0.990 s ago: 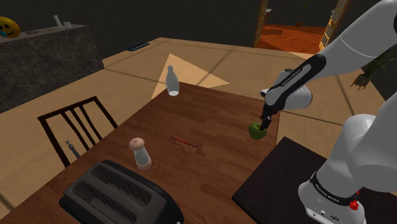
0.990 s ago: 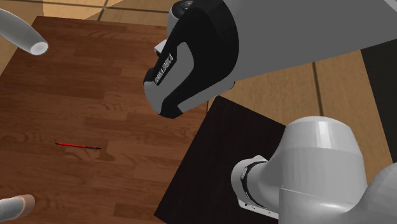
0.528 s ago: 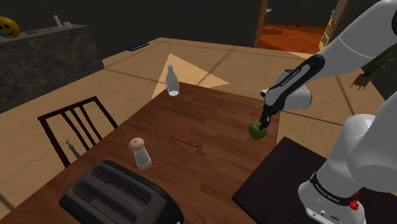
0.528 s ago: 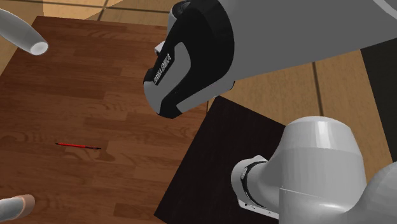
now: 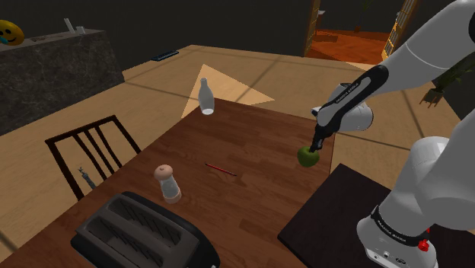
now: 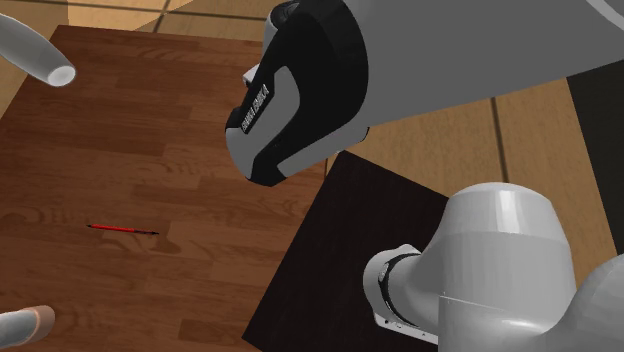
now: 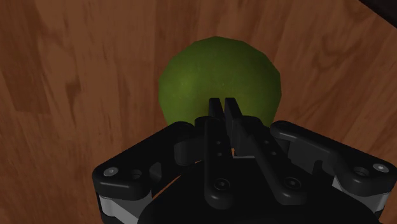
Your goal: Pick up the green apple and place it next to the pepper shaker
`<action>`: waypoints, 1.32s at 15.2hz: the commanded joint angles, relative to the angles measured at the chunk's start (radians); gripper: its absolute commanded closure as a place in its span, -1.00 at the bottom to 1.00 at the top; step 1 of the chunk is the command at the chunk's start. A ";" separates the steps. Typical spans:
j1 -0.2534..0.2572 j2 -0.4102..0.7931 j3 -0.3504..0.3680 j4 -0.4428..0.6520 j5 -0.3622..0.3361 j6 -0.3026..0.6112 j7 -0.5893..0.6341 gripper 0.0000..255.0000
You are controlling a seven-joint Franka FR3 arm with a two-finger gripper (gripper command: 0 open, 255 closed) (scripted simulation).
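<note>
Wrist view | gripper (image 7: 221,102) fingers together — over green apple (image 7: 203,67) | round

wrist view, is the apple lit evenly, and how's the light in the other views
Wrist view: the green apple is softly lit, darkening at its rim and near the hand. Shoulder view: dim overall, with a pale lit wedge on the floor beyond the table. Second exterior view: even light; the red pen throws a faint shadow.

Apple (image 5: 307,157) on table (image 5: 255,194), well apart from pepper shaker (image 5: 167,183) beside toaster (image 5: 141,232).
</note>
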 commanded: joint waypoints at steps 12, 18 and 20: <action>-0.196 -0.213 0.143 0.016 -0.279 -0.211 0.215 1.00; -0.237 -0.306 0.188 0.042 -0.319 -0.327 0.254 1.00; -0.245 -0.334 0.200 0.052 -0.326 -0.365 0.263 1.00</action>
